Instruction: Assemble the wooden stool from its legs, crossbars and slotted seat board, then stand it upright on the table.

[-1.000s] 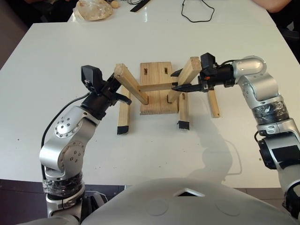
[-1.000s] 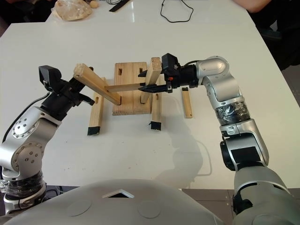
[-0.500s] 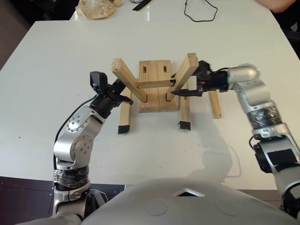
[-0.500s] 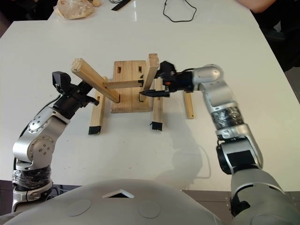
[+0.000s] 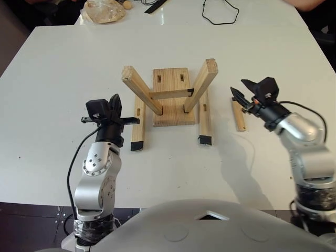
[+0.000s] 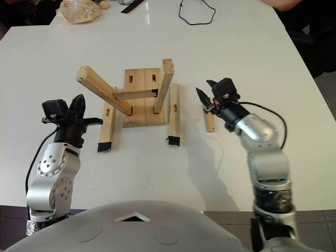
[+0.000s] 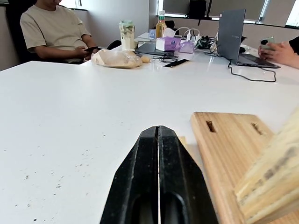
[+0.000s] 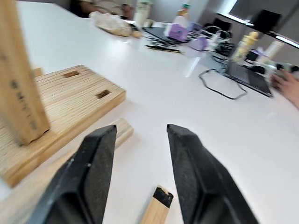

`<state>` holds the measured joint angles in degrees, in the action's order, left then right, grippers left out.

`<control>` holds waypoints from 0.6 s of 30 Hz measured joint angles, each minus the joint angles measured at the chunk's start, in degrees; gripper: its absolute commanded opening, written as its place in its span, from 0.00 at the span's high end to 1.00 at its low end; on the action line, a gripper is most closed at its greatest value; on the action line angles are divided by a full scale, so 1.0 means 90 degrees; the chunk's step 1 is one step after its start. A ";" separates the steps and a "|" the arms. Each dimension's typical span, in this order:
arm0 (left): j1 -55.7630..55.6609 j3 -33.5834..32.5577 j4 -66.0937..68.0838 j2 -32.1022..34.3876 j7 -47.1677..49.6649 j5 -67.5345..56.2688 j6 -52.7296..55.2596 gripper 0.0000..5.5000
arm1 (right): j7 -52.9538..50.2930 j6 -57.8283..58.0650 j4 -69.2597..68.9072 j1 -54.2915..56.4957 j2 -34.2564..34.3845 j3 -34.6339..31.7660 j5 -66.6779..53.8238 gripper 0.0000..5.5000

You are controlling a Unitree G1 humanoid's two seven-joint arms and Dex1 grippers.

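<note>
Seat board (image 5: 170,102) lies flat in the middle of the white counter (image 5: 63,63), slots facing up. Two legs stand in it: the left leg (image 5: 142,90) leans out toward the robot's left and the right leg (image 5: 201,83) toward its right, and a crossbar (image 5: 170,95) joins them partway up. Two more legs lie flat on the counter, one loose leg (image 5: 138,123) just beside the board's left edge and the other loose leg (image 5: 204,118) just beside its right edge, each with a black cap at the near end. A short bar (image 5: 239,114) lies farther to the right, apart from the rest.

The left tool (image 7: 159,133) is off to the left of the loose leg on that side, its two fingers pressed flat together with nothing between them. The right tool (image 5: 239,89) is at the far end of the short bar with its fingers partly open and gripping nothing; its wrist view shows the bar's dark-tipped end below the gap.

At the counter's far edge sit a clear bag (image 5: 106,10) and a black cable (image 5: 220,14).
</note>
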<state>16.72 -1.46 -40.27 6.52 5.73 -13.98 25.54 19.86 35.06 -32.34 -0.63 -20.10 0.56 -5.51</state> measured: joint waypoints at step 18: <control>-0.0400 0.0985 -0.0268 -0.0463 0.0517 0.1356 -0.0065 1.00 | -0.2550 0.0387 -0.0554 0.0314 0.1805 0.2047 0.2067 0.99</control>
<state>13.12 7.41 -42.68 2.35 10.39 -1.77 24.95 -3.09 38.55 -37.32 2.19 -3.86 18.99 13.10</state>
